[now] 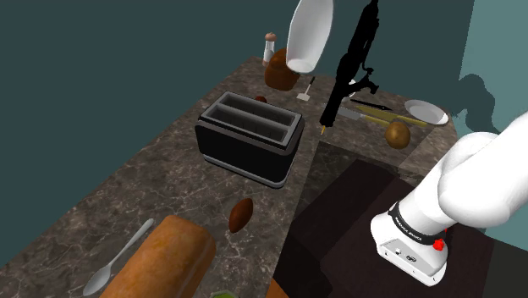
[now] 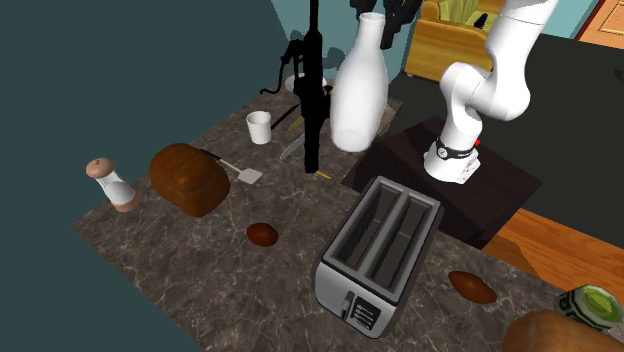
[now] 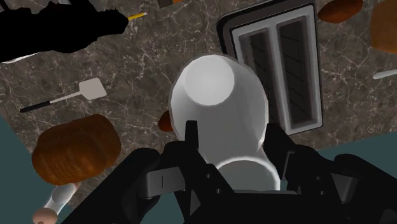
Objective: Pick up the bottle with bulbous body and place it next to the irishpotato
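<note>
My hand (image 3: pixel 232 141) is clamped on the white bottle's (image 1: pixel 309 34) neck, high above the worktop (image 1: pixel 127 195) at the shoulder view's top centre. I judge this the carry: next, cross to the toaster and lower the bottle beside it

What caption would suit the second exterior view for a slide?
Black claw holds a white bulbous bottle above the brown marbled counter near a dark two-slot toaster.

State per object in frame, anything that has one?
White bottle: clasped at the neck, lifted clear of the counter.
Gripper: shut on the bottle.
Toaster: upright, both slots empty.
Shaker: standing upright.
White cup: upright on the counter.
Spatula: lying flat.
</note>
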Robot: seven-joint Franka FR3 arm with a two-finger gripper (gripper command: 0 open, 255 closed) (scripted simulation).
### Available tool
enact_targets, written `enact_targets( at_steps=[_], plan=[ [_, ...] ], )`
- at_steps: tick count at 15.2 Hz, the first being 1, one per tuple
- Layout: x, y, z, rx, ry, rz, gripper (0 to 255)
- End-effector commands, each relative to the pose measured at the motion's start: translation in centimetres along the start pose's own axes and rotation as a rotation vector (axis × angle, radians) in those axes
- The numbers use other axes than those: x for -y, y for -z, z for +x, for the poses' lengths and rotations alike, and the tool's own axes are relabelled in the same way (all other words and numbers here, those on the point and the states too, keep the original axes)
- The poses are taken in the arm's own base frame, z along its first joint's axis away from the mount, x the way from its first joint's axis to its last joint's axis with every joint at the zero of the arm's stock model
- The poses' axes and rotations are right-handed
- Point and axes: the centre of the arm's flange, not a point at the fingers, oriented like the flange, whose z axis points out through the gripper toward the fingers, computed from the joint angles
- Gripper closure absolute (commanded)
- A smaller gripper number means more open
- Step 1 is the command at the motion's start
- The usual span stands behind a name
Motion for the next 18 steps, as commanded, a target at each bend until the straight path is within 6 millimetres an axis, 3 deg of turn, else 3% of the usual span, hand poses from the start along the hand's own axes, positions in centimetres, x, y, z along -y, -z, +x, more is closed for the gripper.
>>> enact_targets(
  at_steps=[1,18],
  plan=[
    [2.4,0.1,-1.3,0.0,-0.001,-0.001,255],
    [22.1,0.9,-12.0,0.0,-0.001,-0.001,255]
  ],
)
